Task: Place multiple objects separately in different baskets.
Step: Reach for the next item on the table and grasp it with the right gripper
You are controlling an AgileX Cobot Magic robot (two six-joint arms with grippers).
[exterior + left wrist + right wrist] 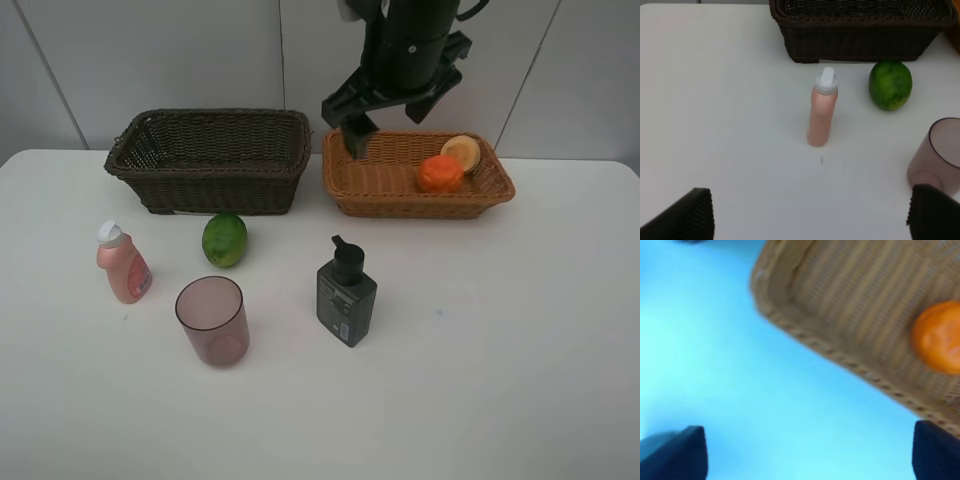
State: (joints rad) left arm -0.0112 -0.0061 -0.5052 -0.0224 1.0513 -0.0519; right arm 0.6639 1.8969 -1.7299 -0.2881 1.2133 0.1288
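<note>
over rim of tan basket (420,208), right hand (805,454) open, empty, left hand (810,215) wide open, empty

right claw (395,118): black | tan basket (380,185) beneath claw: light orange-tan weave | orange (439,173): bright orange | peach-like fruit (461,152): pale tan-yellow | dark basket (210,160) to claw's left: dark brown weave | green fruit (224,240): mottled green | pink bottle (124,265): pink, white cap | pump bottle (346,293): dark grey, black pump | cup (212,320): translucent mauve | table (500,350): white

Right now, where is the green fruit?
In the high view the green fruit sits on the table, left of centre, just in front of the dark basket, with the mauve cup nearer the camera.
</note>
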